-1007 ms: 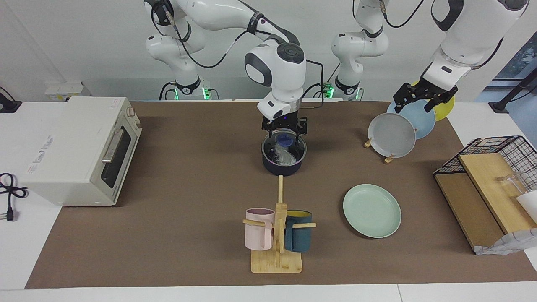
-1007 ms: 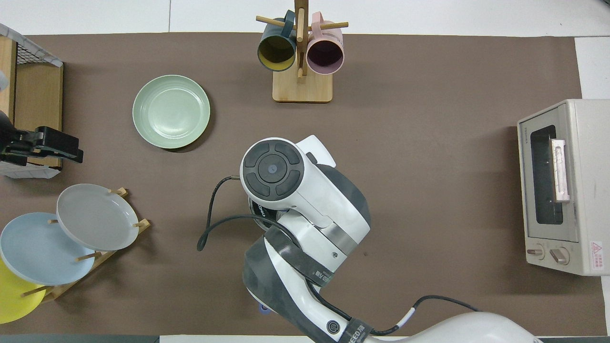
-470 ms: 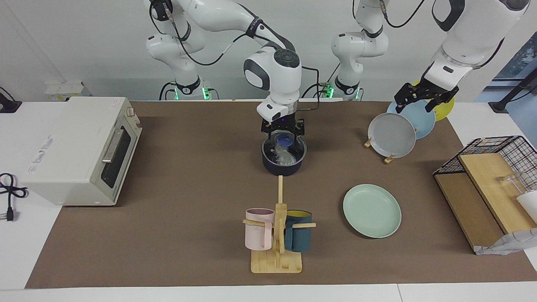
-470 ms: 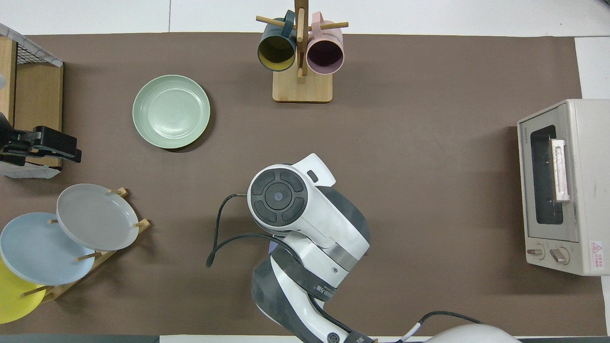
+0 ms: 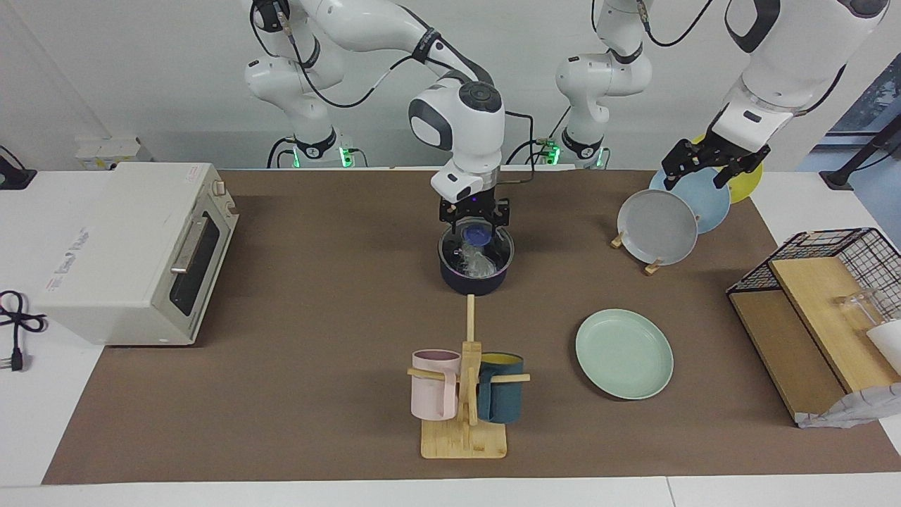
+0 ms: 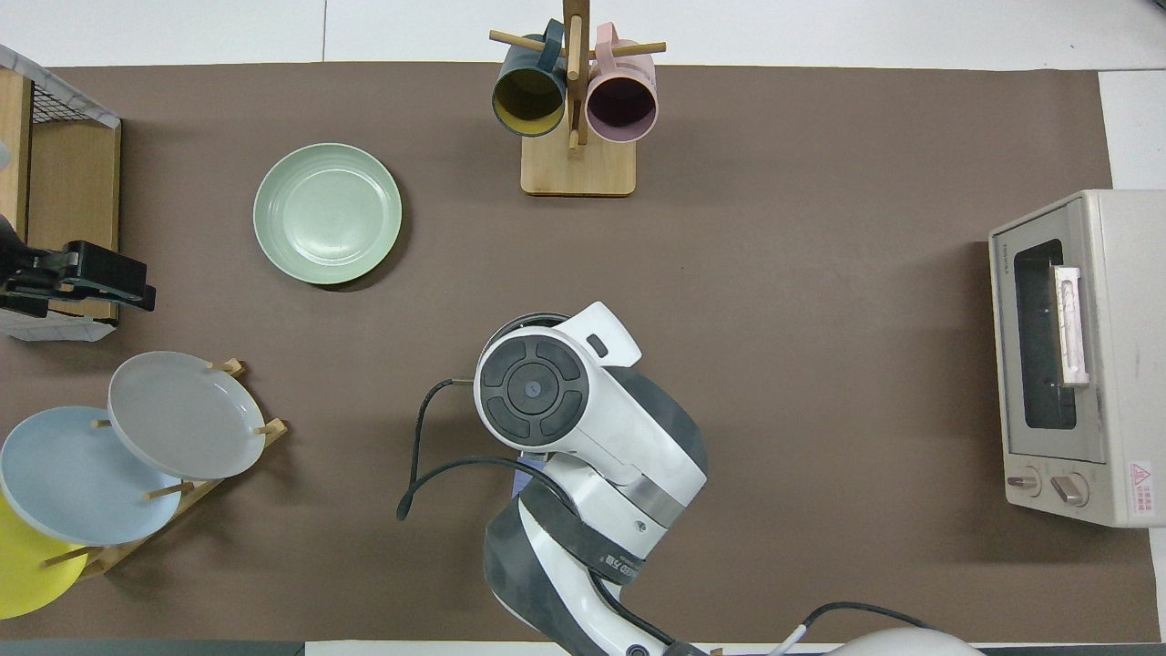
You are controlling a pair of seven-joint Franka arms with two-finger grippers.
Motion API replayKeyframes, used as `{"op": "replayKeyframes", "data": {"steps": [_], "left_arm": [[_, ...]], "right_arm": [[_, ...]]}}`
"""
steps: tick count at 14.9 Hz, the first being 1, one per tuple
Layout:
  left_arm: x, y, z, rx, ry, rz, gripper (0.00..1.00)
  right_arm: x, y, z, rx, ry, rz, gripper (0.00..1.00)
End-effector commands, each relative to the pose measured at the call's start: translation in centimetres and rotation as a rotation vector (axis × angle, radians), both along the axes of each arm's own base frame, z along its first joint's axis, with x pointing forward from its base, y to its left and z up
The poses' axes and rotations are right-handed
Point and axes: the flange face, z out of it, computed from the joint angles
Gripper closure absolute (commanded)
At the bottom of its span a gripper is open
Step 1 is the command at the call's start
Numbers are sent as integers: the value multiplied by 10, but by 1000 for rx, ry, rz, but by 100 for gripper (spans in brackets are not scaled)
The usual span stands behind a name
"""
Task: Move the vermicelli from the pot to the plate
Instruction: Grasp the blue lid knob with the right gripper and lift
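The navy pot stands mid-table with the whitish vermicelli inside it. Its blue handle points toward the robots. My right gripper hangs low over the pot's middle. In the overhead view the right arm hides the gripper and the vermicelli; only a bit of the pot's rim and handle shows. The mint-green plate lies empty, farther from the robots, toward the left arm's end. My left gripper waits open near the plate rack.
A wooden mug stand with a pink and a teal mug is farther from the robots than the pot. A toaster oven sits at the right arm's end. A plate rack with a grey plate and a wire basket are at the left arm's end.
My right gripper has drawn back toward the robots, from over the pot's farther part to its middle. The pot, vermicelli and left arm have not moved.
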Motion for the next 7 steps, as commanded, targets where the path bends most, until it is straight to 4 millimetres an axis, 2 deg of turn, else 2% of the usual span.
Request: {"op": "replayKeyframes", "data": {"steps": [1, 4, 7], "left_arm": [[-2, 5, 4, 20, -10, 2, 0], [-2, 5, 3, 20, -9, 4, 0], [-2, 5, 3, 21, -9, 8, 0]], "right_arm": [[-5, -3, 2, -4, -27, 9, 24], [-4, -2, 3, 5, -34, 11, 43], [4, -1, 14, 10, -38, 23, 45]]}}
